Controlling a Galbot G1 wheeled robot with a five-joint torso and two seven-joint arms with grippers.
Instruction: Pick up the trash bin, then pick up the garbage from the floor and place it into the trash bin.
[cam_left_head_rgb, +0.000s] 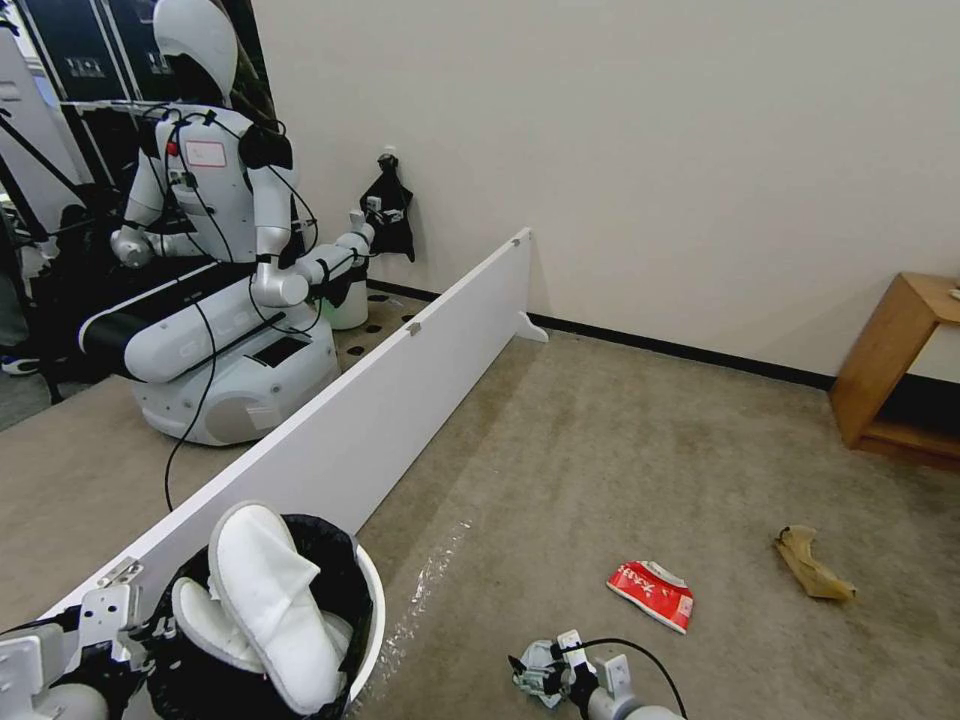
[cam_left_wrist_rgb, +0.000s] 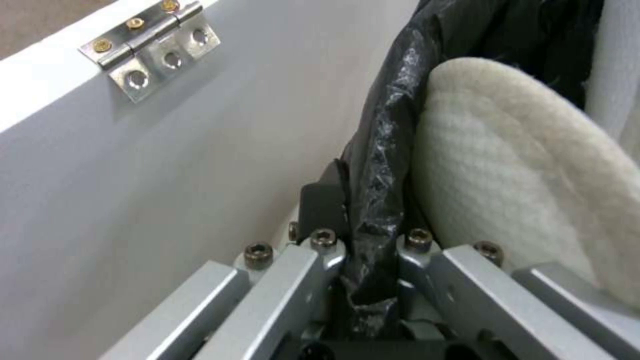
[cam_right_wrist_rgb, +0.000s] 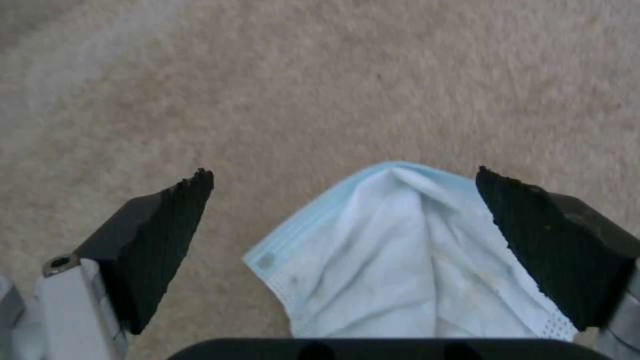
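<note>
Looking down from the head view, the trash bin (cam_left_head_rgb: 345, 570) sits at the near left against a white panel (cam_left_head_rgb: 400, 400), with two white slippers (cam_left_head_rgb: 265, 590) already inside; the left gripper (cam_left_head_rgb: 110, 625) is at its left rim. At the near centre the right gripper (cam_left_head_rgb: 565, 670) hangs low over a crumpled face mask (cam_left_head_rgb: 535, 668) on the floor (cam_left_head_rgb: 600, 440), while a red snack packet (cam_left_head_rgb: 652, 594) and a brown paper bag (cam_left_head_rgb: 812, 565) lie further right. From the left wrist, the fingers are clamped on the black bag (cam_left_wrist_rgb: 380, 165) folded over the bin's rim, a slipper (cam_left_wrist_rgb: 527, 175) just beside. From the right wrist, the black pads (cam_right_wrist_rgb: 167, 235) stand spread wide with the mask (cam_right_wrist_rgb: 407, 265) between them, offset toward one pad, untouched. Judging by this, the right arm is clearly nearer, and the mask lies directly beneath it.
</note>
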